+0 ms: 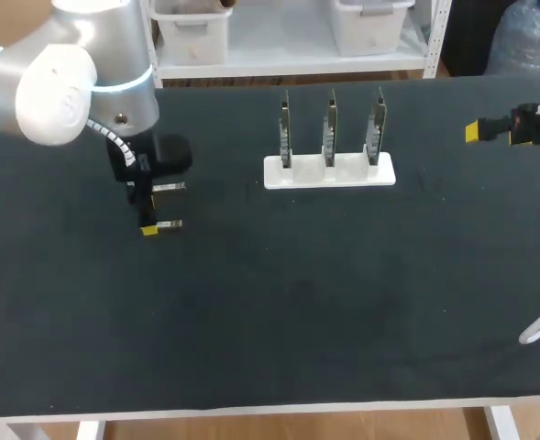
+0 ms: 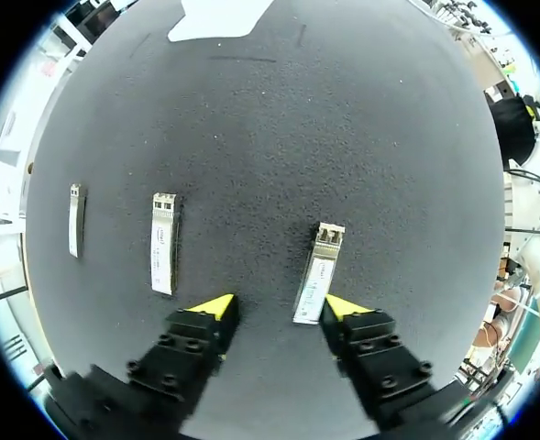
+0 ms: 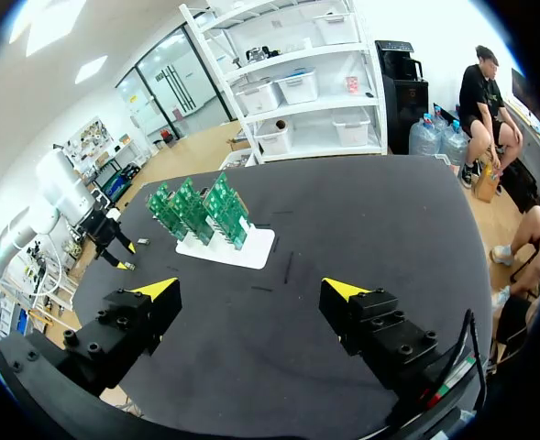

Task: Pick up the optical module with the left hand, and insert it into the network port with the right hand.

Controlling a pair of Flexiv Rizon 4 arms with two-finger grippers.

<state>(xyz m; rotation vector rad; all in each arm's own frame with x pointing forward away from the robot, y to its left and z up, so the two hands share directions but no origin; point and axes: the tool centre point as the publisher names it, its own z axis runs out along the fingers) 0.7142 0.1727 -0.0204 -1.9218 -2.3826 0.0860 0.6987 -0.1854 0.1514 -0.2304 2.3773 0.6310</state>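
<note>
- Black cloth across the table (image 2: 361, 137), with three silver modules flat on it, none lifted yet.
- Nearest module (image 2: 318, 273): inside the gap of the left claw (image 2: 279, 310) but off-centre, hard by the finger (image 2: 343, 307) on the side away from the second module (image 2: 163, 242) and third module (image 2: 75, 220). Touching that finger or not: cannot tell.
- Left claw: spread wide over the table, clamped on nothing.
- Long axis of the nearest module: pointing ahead, away from the claw, slightly tilted. Likely a squeeze across the narrow width, after a small sideways shift to centre it.
- Right claw (image 3: 251, 293): spread and empty, well apart from the modules, beyond the white stand (image 3: 228, 247) of green boards (image 3: 201, 209).
- Left arm clearly the nearer for the pickup.
</note>
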